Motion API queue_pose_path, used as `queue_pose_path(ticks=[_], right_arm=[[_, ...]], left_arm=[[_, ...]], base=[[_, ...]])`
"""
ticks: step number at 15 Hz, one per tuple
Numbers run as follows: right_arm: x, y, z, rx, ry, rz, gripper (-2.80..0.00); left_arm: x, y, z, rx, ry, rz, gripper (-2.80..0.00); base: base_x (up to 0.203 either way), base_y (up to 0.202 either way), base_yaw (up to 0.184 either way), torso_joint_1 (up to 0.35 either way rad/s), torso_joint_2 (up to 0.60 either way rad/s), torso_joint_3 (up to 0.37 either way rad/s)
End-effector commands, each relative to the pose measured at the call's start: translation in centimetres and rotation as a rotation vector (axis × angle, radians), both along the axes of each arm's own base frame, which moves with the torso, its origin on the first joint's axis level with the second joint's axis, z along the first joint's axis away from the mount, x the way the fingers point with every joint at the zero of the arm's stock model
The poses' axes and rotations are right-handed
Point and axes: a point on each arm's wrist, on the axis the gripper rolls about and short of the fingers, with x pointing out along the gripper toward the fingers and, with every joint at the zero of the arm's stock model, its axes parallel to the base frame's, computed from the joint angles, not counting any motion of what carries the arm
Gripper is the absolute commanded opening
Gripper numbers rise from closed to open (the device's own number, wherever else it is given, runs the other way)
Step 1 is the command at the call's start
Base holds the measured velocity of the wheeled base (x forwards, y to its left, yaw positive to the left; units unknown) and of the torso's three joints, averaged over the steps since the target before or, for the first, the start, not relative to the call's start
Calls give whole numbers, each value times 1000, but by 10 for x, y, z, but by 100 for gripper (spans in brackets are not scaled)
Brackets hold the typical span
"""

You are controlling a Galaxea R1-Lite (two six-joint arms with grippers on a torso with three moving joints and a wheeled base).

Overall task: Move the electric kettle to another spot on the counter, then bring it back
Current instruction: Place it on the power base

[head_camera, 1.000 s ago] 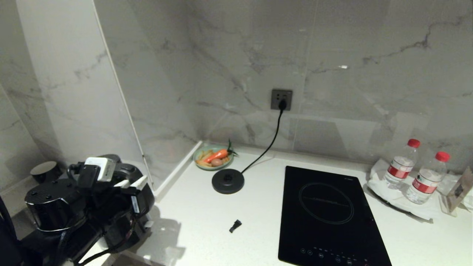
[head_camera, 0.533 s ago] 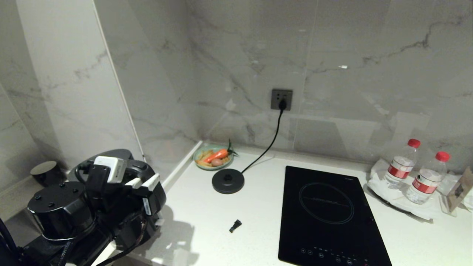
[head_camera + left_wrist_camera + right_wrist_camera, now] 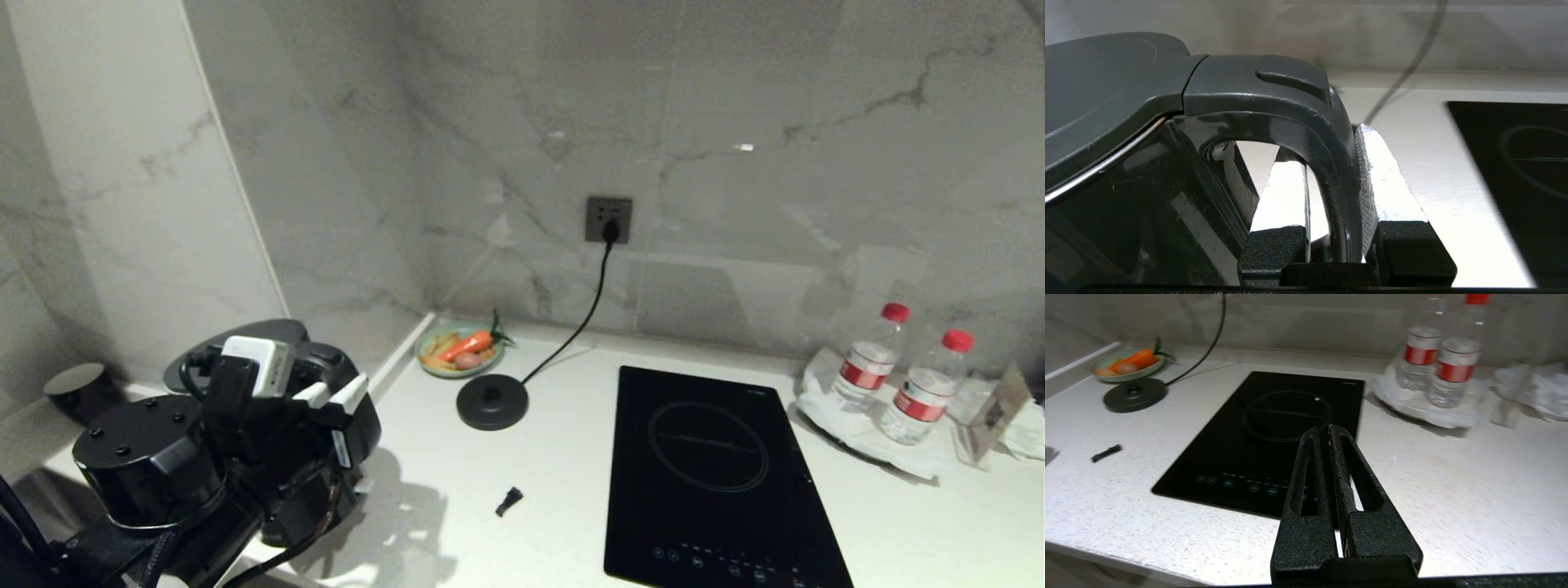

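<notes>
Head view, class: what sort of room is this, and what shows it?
Most likely a small kitchen: a black glass cooktop set into a white stone counter, a kettle power base plugged into a wall socket.

The head camera looked forward and down from above onto the corner of the table (image 3: pixel 555 457), taking in the cooktop (image 3: pixel 718 474), the power base (image 3: pixel 492 402) and the marble walls. The left wrist camera sat very near the kettle's handle (image 3: pixel 1306 134), looking level past it toward the cooktop (image 3: pixel 1527 171) and wall. The right wrist camera looked down along its gripper (image 3: pixel 1327 433) from the table's front edge, sharing the cooktop (image 3: pixel 1274 428), power base (image 3: pixel 1135 394) and bottles (image 3: pixel 1437 367) with the head view.
</notes>
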Motion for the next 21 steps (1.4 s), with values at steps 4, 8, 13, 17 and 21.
queue_pose_path(ticks=[4, 8, 13, 17, 21], right_arm=[[0, 0, 0, 0, 0, 0, -280], [0, 0, 0, 0, 0, 0, -280], [0, 0, 0, 0, 0, 0, -280], [0, 0, 0, 0, 1, 0, -280], [0, 0, 0, 0, 0, 0, -280]], left_arm=[[2, -4, 3, -8, -18, -2, -280], [6, -5, 0, -4, -11, 8, -280], [27, -14, -4, -3, -22, 47, -280], [45, -25, -1, 24, 3, 90, -280], [75, -40, 11, 1, -40, 99, -280]], base=[[2, 6, -158, -3, 5, 9], [2, 5, -95, 2, 3, 7], [0, 0, 0, 0, 0, 0], [0, 0, 0, 0, 0, 0], [0, 0, 0, 0, 0, 0]])
